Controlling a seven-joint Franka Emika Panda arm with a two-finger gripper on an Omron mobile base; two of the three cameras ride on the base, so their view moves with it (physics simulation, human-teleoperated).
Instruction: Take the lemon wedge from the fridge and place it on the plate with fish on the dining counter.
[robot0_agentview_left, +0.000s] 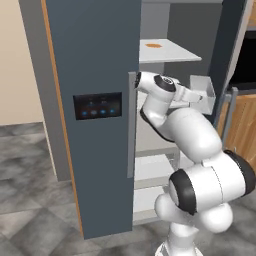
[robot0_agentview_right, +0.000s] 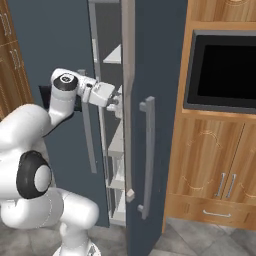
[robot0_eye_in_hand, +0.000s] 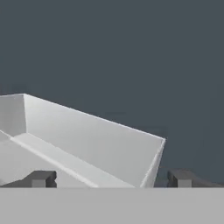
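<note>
The fridge (robot0_agentview_left: 95, 60) stands with its left door shut and its right door (robot0_agentview_right: 160, 75) swung open. My arm reaches into the gap at mid height. The gripper (robot0_eye_in_hand: 113, 179) is open, its two dark fingertips (robot0_eye_in_hand: 41, 178) wide apart with nothing between them. It points at a white door bin (robot0_eye_in_hand: 96, 144) on the dark inside of the open door. From the left, the hand sits right beside that bin (robot0_agentview_left: 204, 86). From the right, the gripper (robot0_agentview_right: 119, 104) is just inside the door edge. The lemon wedge is hidden. The plate with fish and the dining counter are out of view.
A white upper shelf (robot0_agentview_left: 175, 52) carries a flat orange patch (robot0_agentview_left: 152, 45). Lower white shelves (robot0_agentview_left: 150, 167) lie below my arm. The open door's long grey handle (robot0_agentview_right: 148, 150) faces out. To the right stand wooden cabinets (robot0_agentview_right: 215, 165) with a black oven (robot0_agentview_right: 225, 70).
</note>
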